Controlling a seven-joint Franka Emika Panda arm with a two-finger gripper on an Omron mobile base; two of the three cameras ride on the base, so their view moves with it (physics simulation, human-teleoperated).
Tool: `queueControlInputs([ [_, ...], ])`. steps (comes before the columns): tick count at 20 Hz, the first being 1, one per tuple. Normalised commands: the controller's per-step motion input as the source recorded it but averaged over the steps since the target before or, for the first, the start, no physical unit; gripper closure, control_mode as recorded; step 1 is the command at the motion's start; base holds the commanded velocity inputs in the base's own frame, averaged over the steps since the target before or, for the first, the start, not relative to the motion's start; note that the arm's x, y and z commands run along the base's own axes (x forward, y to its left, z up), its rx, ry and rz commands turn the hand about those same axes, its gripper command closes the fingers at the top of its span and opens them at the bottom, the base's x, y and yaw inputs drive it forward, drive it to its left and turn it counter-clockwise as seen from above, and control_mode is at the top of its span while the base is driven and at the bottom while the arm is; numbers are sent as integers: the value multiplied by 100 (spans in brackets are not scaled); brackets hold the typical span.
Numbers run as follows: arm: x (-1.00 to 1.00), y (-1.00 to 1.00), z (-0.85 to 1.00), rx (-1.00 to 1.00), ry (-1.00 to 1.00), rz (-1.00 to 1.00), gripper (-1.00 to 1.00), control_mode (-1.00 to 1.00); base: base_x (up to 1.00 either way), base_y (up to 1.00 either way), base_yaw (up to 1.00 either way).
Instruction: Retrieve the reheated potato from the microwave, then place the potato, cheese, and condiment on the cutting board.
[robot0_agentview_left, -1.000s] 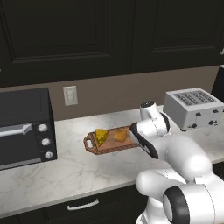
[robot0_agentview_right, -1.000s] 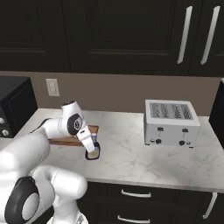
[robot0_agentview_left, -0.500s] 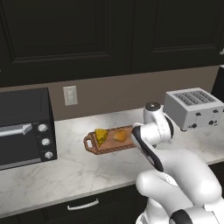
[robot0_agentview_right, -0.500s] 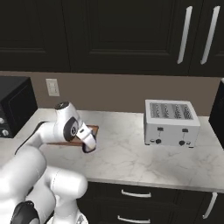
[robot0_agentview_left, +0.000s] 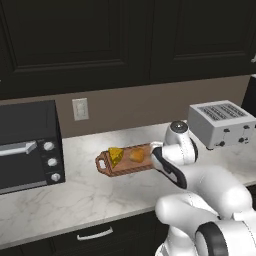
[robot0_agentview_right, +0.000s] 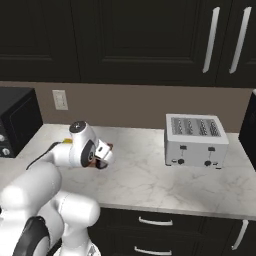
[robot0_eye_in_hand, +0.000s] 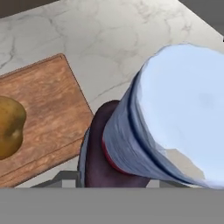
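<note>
Marble counter (robot0_agentview_left: 90, 195) carries the cutting board (robot0_agentview_left: 127, 162), where potato (robot0_agentview_left: 136, 155) and cheese (robot0_agentview_left: 116, 156) lie, while beside its right end we clamp our gripper (robot0_agentview_right: 102, 156) around the condiment (robot0_eye_in_hand: 144, 144), a light, stiff, likely slippery bottle best gripped mid-body.

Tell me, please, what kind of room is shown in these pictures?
It is most likely a home kitchen: a marble-look counter under dark cabinets, with a toaster, a black toaster oven and a cutting board holding food.

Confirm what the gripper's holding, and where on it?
The condiment, seemingly held low on its dark body, pale cap pointing at the camera. The fingertips are hidden behind it, so the exact contact can't be told.
</note>
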Motion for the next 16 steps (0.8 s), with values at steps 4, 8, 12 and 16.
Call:
queueControlInputs([
  [4, 52, 4, 0, 0, 0, 7, 100, -100, 0, 0, 0],
  [8, 43, 11, 0, 0, 0, 4, 100, -100, 0, 0, 0],
  [12, 38, 19, 0, 0, 0, 4, 100, -100, 0, 0, 0],
  [16, 26, 17, -11, 0, 0, 5, 100, -100, 0, 0, 0],
])
